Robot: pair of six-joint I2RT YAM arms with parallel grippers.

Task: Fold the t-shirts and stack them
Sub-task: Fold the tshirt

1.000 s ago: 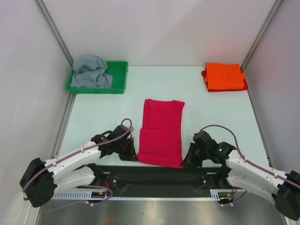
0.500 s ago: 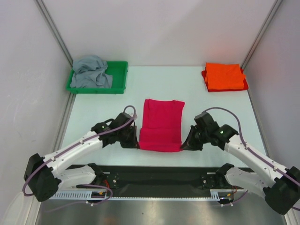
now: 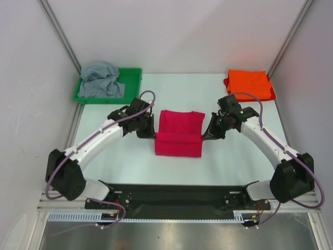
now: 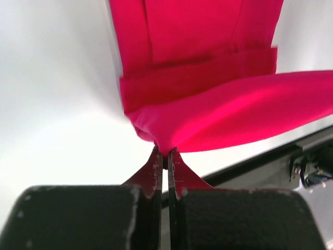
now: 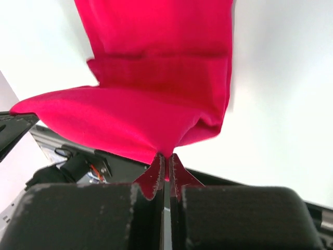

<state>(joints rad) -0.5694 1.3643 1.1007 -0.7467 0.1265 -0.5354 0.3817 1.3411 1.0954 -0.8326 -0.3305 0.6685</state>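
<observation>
While the left hand (image 4: 164,154) and the right hand (image 5: 165,156) each pinch a corner of the pink t-shirt (image 3: 179,138), it hangs between them, half folded. Next, I think, they should lay that edge flat just ahead, then let go.

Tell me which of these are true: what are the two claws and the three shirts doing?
1. The left gripper and the right gripper are each shut on the crimson-pink cloth t-shirt. True.
2. The grey cloth t-shirt lies bunched up in the green plastic tray. True.
3. The bright orange cloth t-shirt lies crumpled in that tray. False: it lies folded flat at the far right corner of the table.
4. The crimson-pink t-shirt is stacked on the orange one. False: it is mid-table, well apart from it.
</observation>
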